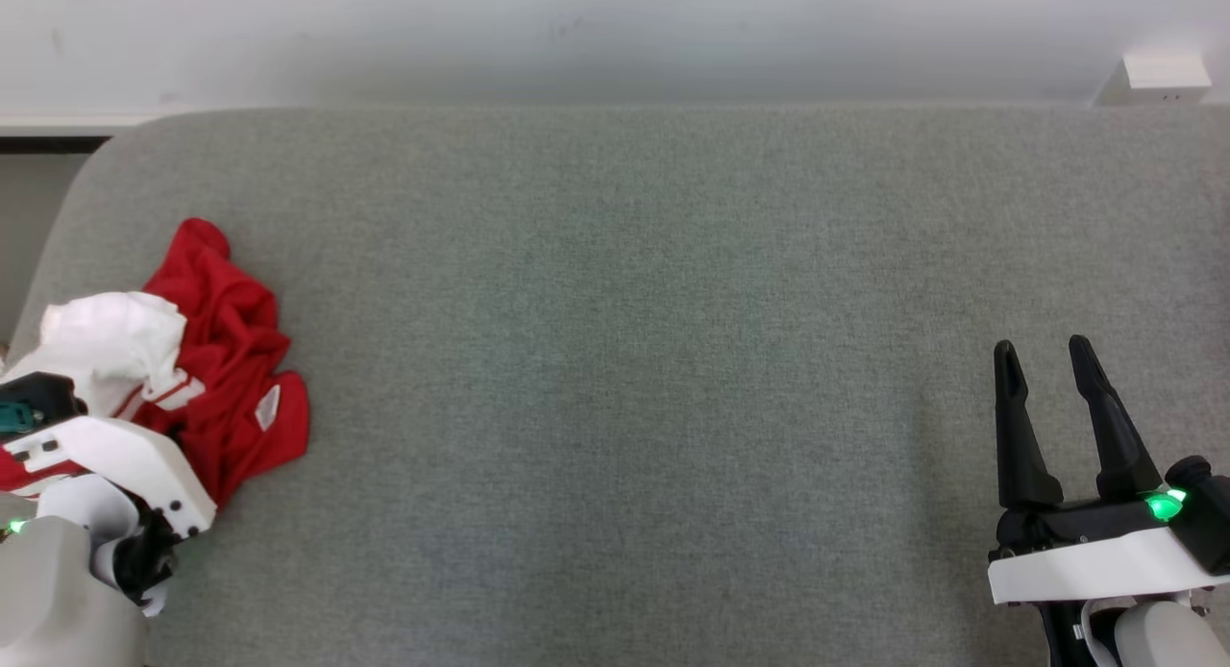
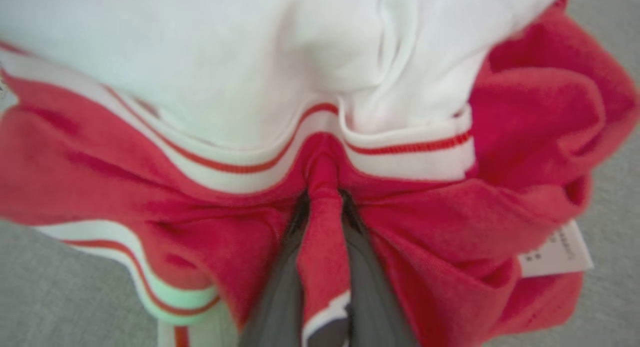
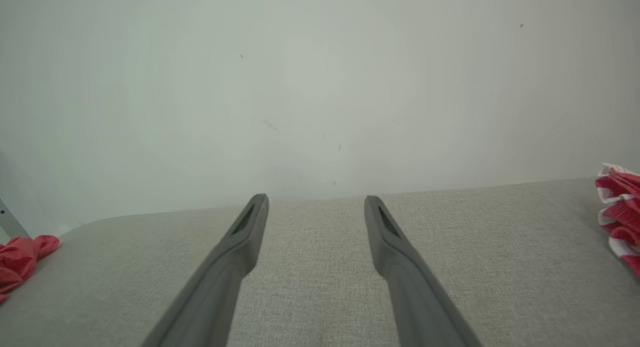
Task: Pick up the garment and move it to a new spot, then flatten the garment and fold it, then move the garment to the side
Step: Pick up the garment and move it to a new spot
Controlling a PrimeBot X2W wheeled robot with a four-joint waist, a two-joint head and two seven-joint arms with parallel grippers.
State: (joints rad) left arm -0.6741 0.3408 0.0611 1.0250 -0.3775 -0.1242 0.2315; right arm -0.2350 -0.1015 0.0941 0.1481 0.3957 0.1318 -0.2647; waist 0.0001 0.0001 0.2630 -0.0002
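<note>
Pick-up in hand: left gripper pinched on a red fold of the garment.

In the left wrist view, the left fingers stand almost together with a ridge of red cloth squeezed between them, just below a white band with a red stripe. The right gripper hovers at the near right with its jaws spread wide, holding nothing. The garment, red and white with a small tag, lies crumpled at the far left edge of the grey pad, in no container. I judge this to be the first step, with the grasp made and the lift not yet begun. The next move calls for raising the bundle and carrying it right toward the open middle of the pad. The pinch is thin, so one layer could slip out.
</note>
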